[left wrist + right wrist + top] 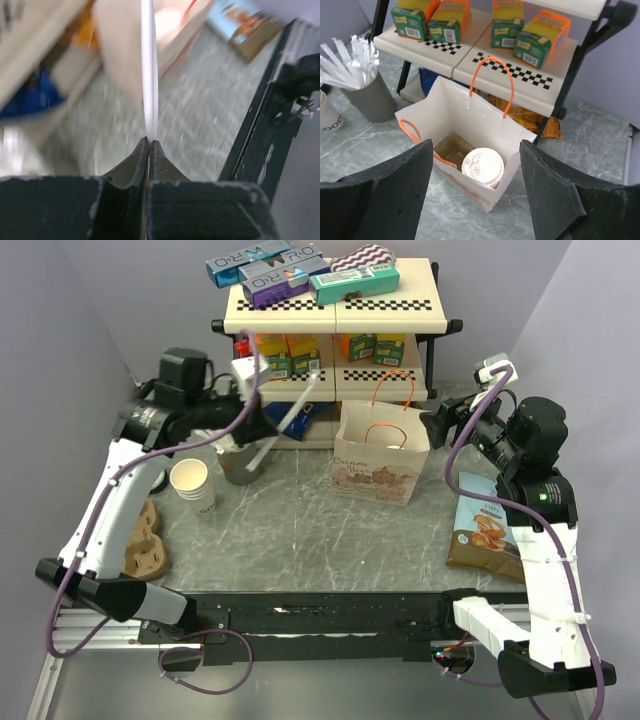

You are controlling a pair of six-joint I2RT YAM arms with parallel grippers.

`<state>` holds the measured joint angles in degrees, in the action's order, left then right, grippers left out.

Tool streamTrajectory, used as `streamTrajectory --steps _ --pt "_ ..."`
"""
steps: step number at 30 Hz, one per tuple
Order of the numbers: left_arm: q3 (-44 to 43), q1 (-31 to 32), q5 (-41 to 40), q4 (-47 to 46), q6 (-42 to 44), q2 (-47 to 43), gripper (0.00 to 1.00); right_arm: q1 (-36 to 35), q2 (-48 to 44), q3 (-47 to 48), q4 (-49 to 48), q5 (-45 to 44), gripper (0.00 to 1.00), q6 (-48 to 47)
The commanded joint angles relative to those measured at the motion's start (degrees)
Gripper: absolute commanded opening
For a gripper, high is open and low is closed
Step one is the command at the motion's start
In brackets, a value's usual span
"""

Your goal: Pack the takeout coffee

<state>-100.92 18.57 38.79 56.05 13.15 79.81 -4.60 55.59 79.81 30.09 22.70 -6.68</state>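
The left end effector grips a thin white stick; the right end effector is wide open near the paper bag. The takeout coffee stands in the paper bag.

We note the white-shelled left arm stretched forward, its black pincer pressed tight on a thin white stick. White right arm bent at the elbow; its black pincer spread wide, holding nothing.

Checker-edged cream shelf stands on grey marbled table, plain walls behind.
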Motion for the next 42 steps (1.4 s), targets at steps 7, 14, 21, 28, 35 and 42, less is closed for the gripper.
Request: streamTrajectory --steps 7,14,21,28,35,42 --pt "-20.96 13.33 2.70 -23.43 -9.71 18.97 0.01 0.65 -2.51 2.63 0.32 -5.64 0.76 0.71" --pt "-18.79 17.29 -1.69 -41.97 -12.79 22.40 0.01 0.82 -3.04 3.42 1.82 -8.90 0.77 -0.18" --pt "-19.13 18.70 -3.89 -51.74 -17.79 28.19 0.01 1.44 -2.42 4.12 2.70 -8.64 0.77 0.26" --pt "-14.32 18.79 -6.09 -55.61 -20.35 29.61 0.01 1.88 -2.59 3.42 2.61 -8.20 0.78 0.88" --pt "-8.59 18.79 -8.02 -55.53 -20.09 26.28 0.38 2.23 -3.39 2.46 2.61 -8.37 0.78 0.61" --pt "-10.87 18.70 -9.86 -50.96 -16.41 21.19 0.61 2.32 -2.42 2.98 3.92 -7.23 0.79 -0.17"
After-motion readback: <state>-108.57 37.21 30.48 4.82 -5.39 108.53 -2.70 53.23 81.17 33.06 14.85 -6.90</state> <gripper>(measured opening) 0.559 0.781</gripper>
